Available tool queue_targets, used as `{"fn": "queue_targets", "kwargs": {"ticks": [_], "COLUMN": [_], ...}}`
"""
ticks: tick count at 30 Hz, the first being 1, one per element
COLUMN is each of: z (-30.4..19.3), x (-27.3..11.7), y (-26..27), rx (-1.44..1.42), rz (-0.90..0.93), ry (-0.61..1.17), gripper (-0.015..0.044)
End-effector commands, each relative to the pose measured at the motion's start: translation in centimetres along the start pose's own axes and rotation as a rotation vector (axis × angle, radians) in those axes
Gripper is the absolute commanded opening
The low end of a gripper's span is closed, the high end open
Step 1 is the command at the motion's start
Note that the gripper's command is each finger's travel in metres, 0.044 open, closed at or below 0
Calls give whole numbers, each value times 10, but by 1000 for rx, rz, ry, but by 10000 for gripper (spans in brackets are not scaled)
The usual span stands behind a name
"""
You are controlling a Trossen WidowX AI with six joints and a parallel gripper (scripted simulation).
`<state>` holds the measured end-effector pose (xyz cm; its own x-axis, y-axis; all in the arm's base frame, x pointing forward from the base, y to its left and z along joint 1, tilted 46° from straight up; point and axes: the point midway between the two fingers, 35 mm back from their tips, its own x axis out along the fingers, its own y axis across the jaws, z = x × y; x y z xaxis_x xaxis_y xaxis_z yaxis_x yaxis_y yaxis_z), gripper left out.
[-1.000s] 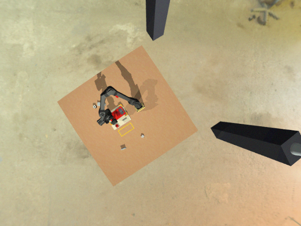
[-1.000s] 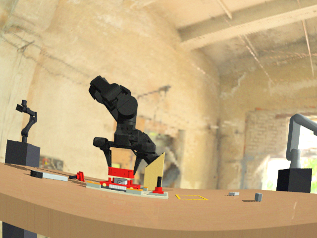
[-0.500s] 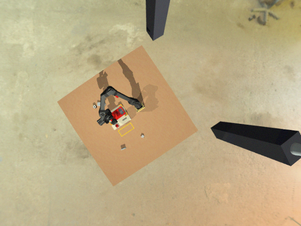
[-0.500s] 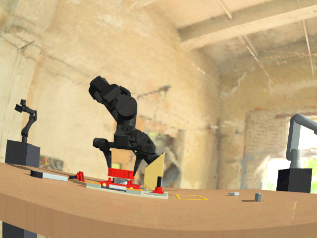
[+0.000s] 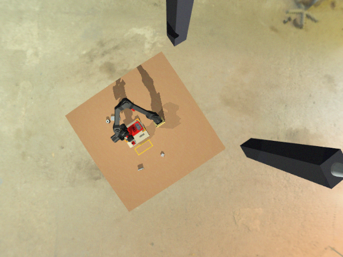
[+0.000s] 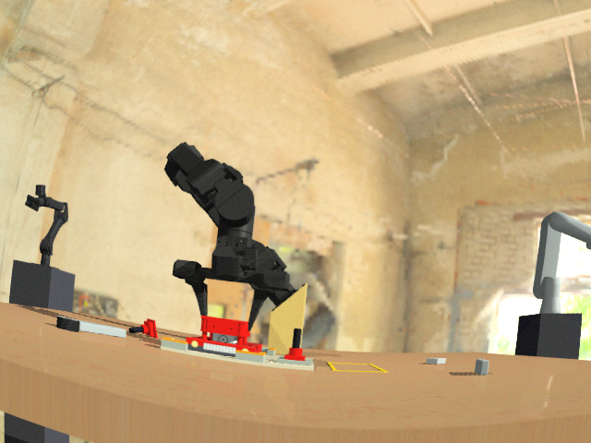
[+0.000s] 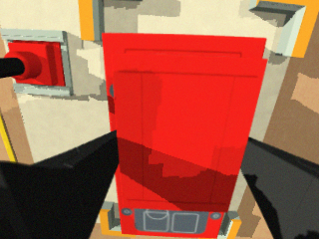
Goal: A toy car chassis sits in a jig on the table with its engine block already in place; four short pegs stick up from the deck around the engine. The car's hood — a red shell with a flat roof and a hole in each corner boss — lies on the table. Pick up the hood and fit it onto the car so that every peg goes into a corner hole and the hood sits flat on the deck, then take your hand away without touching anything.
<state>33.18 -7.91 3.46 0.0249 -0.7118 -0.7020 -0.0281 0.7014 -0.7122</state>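
Observation:
The red hood (image 5: 132,130) (image 6: 225,326) (image 7: 181,115) is over the chassis (image 5: 138,126) (image 6: 258,348) (image 7: 184,44), roof up and roughly lined up with it in the wrist view. My gripper (image 6: 227,320) (image 7: 178,138) is shut on the hood, one finger on each long side. In the exterior view the hood is low over the deck, and part of the grey engine block (image 6: 223,339) shows under its roof. Whether the hood's corners touch the deck cannot be told. The pegs and corner holes are hidden. The chassis sits in the cream jig (image 5: 135,142) (image 6: 286,365) (image 7: 55,119).
A red piece with a black shaft (image 6: 295,353) (image 7: 44,64) stands in a socket on the jig. A tan upright panel (image 6: 287,324) stands behind. A yellow outline (image 6: 357,371), small grey blocks (image 6: 435,361) (image 6: 482,366), another red part (image 6: 150,329) and a grey bar (image 6: 100,328) lie around.

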Motion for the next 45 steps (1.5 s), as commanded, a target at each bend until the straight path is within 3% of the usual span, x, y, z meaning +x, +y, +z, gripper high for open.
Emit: {"fn": "queue_targets", "kwargs": {"ticks": [1, 30, 45], "z": [0, 0, 0], "x": [2, 9, 10], "y": [0, -1, -1], "rx": [-5, 0, -1], "rz": [-3, -3, -3], "ry": [-1, 0, 0], "gripper": [0, 0, 394]}}
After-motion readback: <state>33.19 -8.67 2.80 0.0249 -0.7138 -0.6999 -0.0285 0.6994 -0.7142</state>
